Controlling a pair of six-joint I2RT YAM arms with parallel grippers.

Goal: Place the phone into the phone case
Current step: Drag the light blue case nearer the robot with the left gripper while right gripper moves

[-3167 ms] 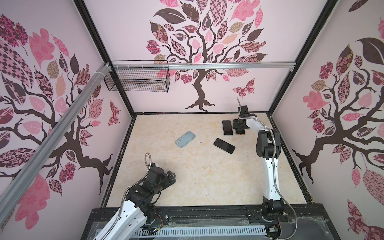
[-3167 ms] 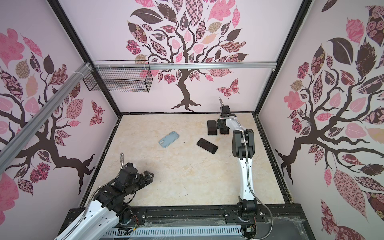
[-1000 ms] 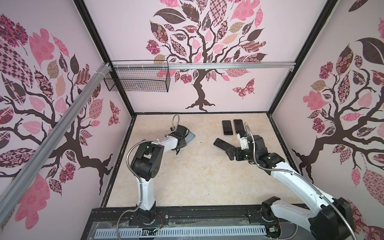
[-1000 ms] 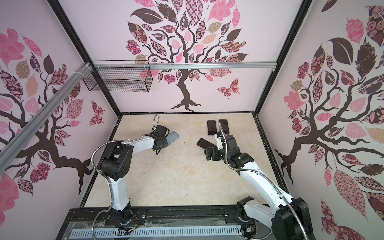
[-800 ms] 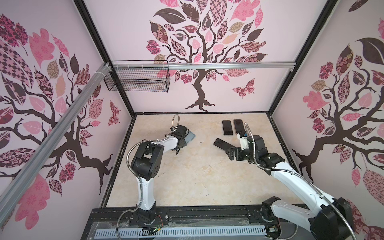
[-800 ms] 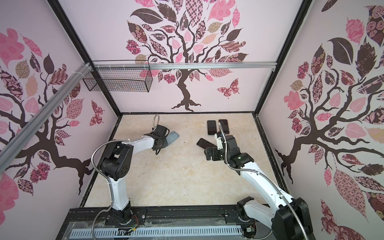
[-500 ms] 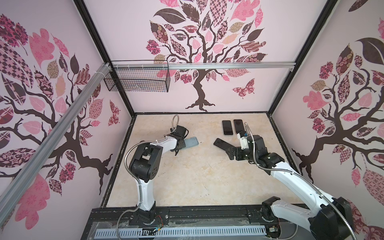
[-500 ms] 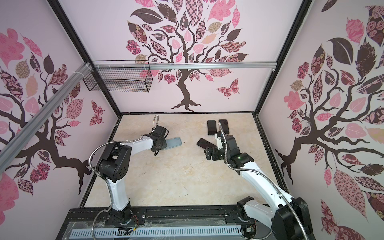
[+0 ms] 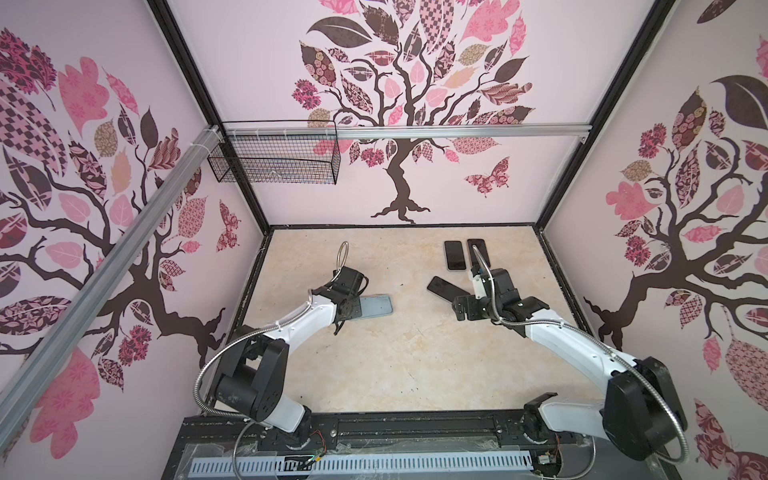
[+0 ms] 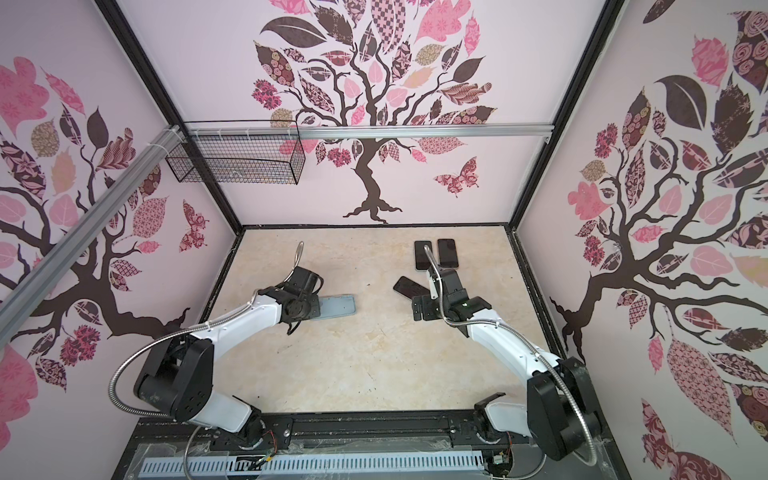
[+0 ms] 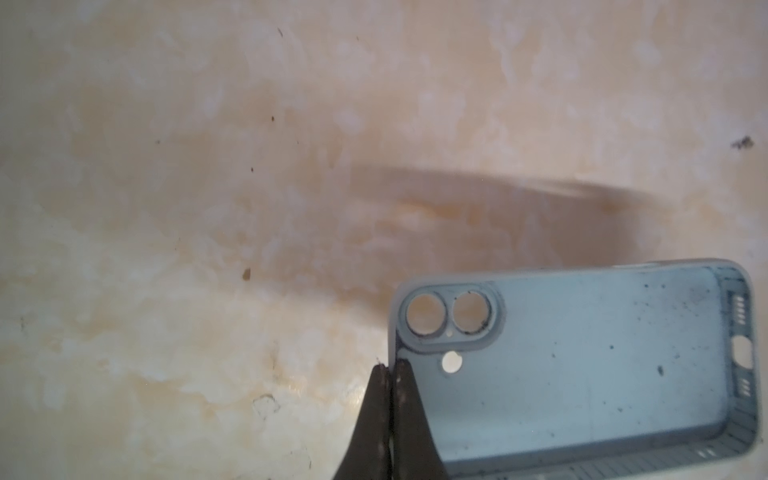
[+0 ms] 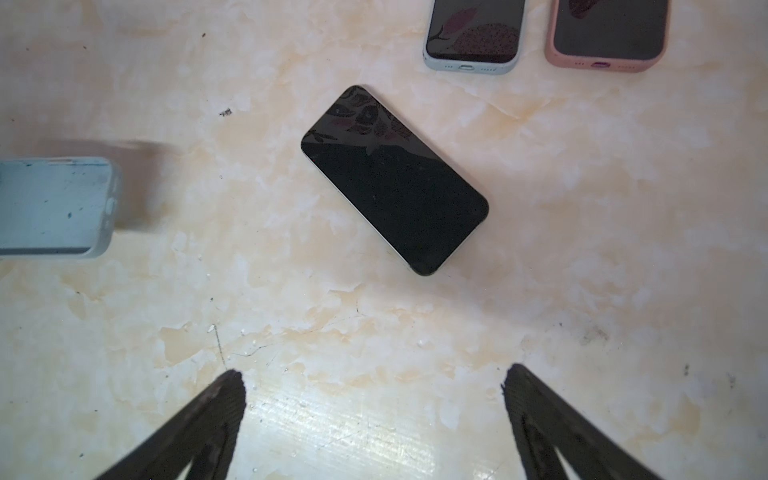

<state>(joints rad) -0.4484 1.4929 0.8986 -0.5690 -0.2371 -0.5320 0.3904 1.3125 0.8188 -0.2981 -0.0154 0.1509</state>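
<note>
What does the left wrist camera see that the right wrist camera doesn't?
Only the left wrist view shows the left pincer, shut on the rim of the blue phone case, and its camera holes. Only the right wrist view shows the bare black phone, a pale-cased phone, a pink-cased phone and the open right pincer. Both show the case and the marbled table.

The phone case [image 11: 582,365] is pale blue, flecked inside with dark specks. The phone [image 12: 395,178] has a glossy black screen. The desk [image 9: 395,353] is cream, marbled with tan blotches. The blue-grey case [image 12: 471,62] and the pink case [image 12: 606,62] each frame a black screen. The walls [image 9: 270,62] are pale pink with dark brown trees and patterned pink leaves.
</note>
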